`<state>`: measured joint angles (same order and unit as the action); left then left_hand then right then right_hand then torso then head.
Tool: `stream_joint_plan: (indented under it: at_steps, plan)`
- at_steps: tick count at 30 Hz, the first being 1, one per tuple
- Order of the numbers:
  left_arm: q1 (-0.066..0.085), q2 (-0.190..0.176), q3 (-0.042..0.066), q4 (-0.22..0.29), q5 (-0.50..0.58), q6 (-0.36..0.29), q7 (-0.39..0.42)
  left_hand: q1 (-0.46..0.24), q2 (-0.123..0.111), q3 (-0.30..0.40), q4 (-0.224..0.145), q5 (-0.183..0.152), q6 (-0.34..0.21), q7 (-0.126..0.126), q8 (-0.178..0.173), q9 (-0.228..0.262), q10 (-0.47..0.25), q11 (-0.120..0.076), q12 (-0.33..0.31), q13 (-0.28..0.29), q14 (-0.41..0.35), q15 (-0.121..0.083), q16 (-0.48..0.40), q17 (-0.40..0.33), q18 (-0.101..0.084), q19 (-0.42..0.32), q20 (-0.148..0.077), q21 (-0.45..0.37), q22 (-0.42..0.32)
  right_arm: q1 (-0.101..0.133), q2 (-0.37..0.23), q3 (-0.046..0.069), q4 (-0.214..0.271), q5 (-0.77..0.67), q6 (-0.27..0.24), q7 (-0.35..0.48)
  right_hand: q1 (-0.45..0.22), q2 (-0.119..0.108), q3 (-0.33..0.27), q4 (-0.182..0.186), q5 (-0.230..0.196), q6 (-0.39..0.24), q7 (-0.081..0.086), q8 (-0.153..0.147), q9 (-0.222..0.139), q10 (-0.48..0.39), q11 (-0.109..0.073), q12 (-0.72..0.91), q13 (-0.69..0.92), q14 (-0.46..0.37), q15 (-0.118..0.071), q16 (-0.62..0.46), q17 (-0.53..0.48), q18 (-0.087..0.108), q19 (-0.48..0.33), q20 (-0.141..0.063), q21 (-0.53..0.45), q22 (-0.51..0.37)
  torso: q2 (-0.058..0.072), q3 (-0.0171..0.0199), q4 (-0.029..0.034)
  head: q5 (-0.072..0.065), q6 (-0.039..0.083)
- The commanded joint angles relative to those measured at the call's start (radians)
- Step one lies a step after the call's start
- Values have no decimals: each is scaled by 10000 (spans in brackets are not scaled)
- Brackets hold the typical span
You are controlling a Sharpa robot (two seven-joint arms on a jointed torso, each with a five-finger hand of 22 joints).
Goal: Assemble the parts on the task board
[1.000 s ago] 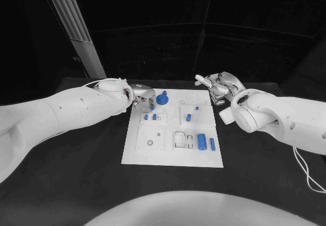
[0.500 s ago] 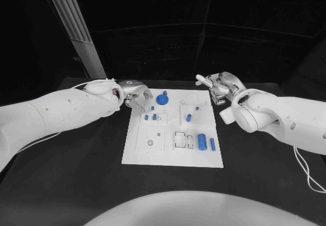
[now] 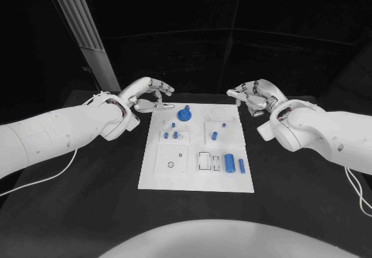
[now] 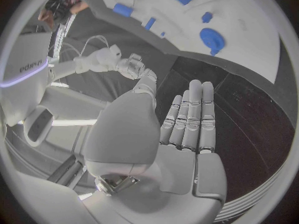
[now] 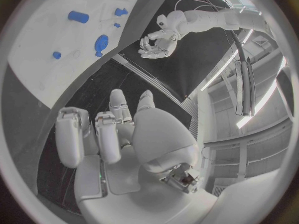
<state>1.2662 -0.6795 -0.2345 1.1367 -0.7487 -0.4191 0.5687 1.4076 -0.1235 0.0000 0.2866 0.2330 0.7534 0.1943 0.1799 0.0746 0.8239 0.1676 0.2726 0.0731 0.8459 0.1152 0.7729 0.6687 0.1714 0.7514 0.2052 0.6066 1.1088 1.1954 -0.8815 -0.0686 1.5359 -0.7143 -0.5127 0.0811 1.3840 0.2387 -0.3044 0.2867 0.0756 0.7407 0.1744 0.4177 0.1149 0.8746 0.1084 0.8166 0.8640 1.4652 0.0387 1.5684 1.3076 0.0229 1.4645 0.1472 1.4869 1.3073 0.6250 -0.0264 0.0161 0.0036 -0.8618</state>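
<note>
The board lies flat in the middle of the black table, a white rectangle with its long sides running away from the robot. Dark tabletop shows on all four sides of it, with wide bare stretches to its left, right and near edge.

The left hand hangs above the table just off the board's far left corner. Its fingers are stretched out straight, side by side, and hold nothing. The right hand hangs just off the far right corner, apart from the board. Two fingers curl in over the palm while the others reach forward; nothing is in its grasp. Both hands are light grey and jointed on glossy white arms.

On the board, a round blue knob stands near the far edge. Small blue pegs stand in a raised square left of centre, another peg in the square beside it. A thick blue cylinder and a thinner blue rod lie near the right edge. There are small round holes in the near left square.

Behind the table the room is dark, with a pale ribbed post at the far left.
</note>
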Motion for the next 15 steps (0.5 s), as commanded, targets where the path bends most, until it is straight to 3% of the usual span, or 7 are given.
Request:
stream_joint_plan:
  at_steps: [1,3,6,9,10,15]
  plan:
    - [13,-116,4,419,5260,79,1962,-560,415,-396,-74,602,-164,387,184,0,-300,160,262,3,-1469,326,-1010,-738,-236,-1179,232,-1246,-718,47,-9,5,-141,-2632,-106,101,712,-148,60,-163,6,415,41,50,-28,-713,3,-1784,-1568,1049,-25,13,2610,8,507,-46,0,2306,27,-7,-7,-82,87]
    - [8,-177,3,682,6103,299,2426,-847,550,-653,68,671,-272,436,340,-8,-574,278,489,6,-2094,498,-1347,-1218,-290,-1769,399,-2000,-1229,57,0,3,-251,-3478,-101,49,1276,-194,175,-172,-186,657,100,-177,-146,-585,98,-2903,-2893,1002,46,-76,2437,23,503,-42,-45,2282,31,-1,2,-206,113]
    - [-4,-236,3,984,6722,533,2941,-1268,604,-834,88,695,-423,509,507,-19,-902,346,740,1,-2850,670,-1622,-1743,-307,-2193,607,-2680,-1729,61,29,-1,-387,-4550,-40,-117,1750,-464,227,-278,-244,931,91,-443,-261,-385,76,-3625,-3860,987,46,-118,2355,7,546,-17,-1,2296,35,4,6,-332,149]
    - [-22,-289,3,1295,7079,671,3348,-1640,598,-855,96,682,-605,573,630,-26,-1291,477,906,-7,-3561,851,-1810,-2183,-340,-2708,768,-3319,-2181,46,92,-5,-523,-5761,193,-485,2076,-631,286,-364,-276,1007,43,-762,-382,-227,104,-4162,-4555,983,31,-129,2329,0,564,-11,16,2301,34,8,-14,-317,159]
    - [-28,-307,3,1390,7156,704,3451,-1718,572,-849,100,658,-689,609,667,-29,-1446,491,952,-13,-3777,898,-1843,-2314,-355,-2846,807,-3504,-2319,31,118,-6,-552,-6157,351,-669,2158,-732,294,-326,-272,1069,14,-1010,-459,-13,167,-4506,-5054,982,41,-134,2318,4,568,-51,14,2300,33,9,-22,-298,163]
    - [-52,-387,2,1773,7375,759,3776,-1853,632,-746,94,619,-961,685,930,-20,-1959,583,1293,-3,-4507,1050,-1772,-2829,-461,-3218,850,-4152,-2851,-63,286,-10,-686,-8037,1163,-1507,2403,-939,315,-399,-284,953,-141,-1364,-497,95,41,-4898,-5549,974,-20,-150,2282,-7,580,-41,31,2307,40,18,-8,-368,212]
